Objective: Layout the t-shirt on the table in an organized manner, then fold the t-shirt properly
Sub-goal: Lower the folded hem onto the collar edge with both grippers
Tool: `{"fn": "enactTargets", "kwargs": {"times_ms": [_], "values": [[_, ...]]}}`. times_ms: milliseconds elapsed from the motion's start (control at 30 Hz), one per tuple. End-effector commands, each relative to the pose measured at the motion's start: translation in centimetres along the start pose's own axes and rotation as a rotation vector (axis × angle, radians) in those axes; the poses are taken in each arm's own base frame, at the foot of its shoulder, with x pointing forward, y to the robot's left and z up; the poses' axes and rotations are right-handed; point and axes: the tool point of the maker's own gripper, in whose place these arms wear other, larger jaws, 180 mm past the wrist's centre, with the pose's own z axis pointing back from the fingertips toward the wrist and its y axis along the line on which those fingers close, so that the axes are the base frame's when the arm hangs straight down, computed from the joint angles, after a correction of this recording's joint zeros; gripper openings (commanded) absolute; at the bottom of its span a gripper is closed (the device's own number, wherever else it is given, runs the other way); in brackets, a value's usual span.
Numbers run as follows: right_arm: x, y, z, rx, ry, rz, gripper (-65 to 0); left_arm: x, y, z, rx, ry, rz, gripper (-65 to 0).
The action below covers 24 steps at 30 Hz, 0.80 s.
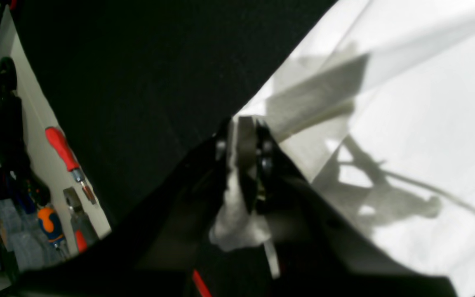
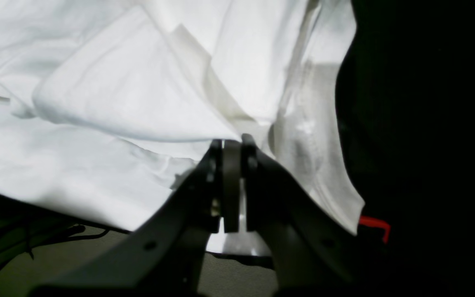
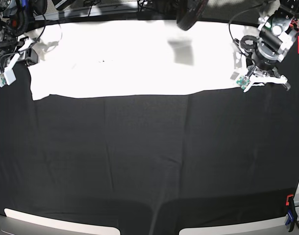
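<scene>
Black table [image 3: 149, 161] carries the white t-shirt [image 3: 125, 58], stretched wide, both arms' fingers [image 1: 245, 152] pinching its edges.

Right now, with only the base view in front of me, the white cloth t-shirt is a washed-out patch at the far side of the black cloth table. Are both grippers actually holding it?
Observer: The left wrist view shows the left gripper shut on a bunched tuft of the white cloth t-shirt.
Operator: And the right one?
Observer: The right gripper is shut on the shirt's edge, as seen in its own wrist view.
Operator: Is the fabric flat there?
Observer: No, it lies in overlapping folds beside that gripper, near a small red clip at the edge of the black cloth table.
</scene>
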Motion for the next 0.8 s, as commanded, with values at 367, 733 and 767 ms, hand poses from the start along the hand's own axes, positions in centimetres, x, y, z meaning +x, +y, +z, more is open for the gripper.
{"fn": "enactTargets", "kwargs": {"times_ms": [367,733,767], "values": [[0.7,-0.5,0.6,-0.017,-0.012,0.031,-65.0,0.5,0.3,0.3,-0.003,-0.022,0.015,-65.0],[-0.7,-0.2,0.8,-0.011,0.025,0.026,-32.9,-1.4,-1.1,0.4,-0.079,0.089,0.071,-49.2],[-0.7,-0.2,0.8,-0.011,0.025,0.026,-32.9,-1.9,-1.1,0.5,-0.08,0.112,0.07,-48.8]]}}
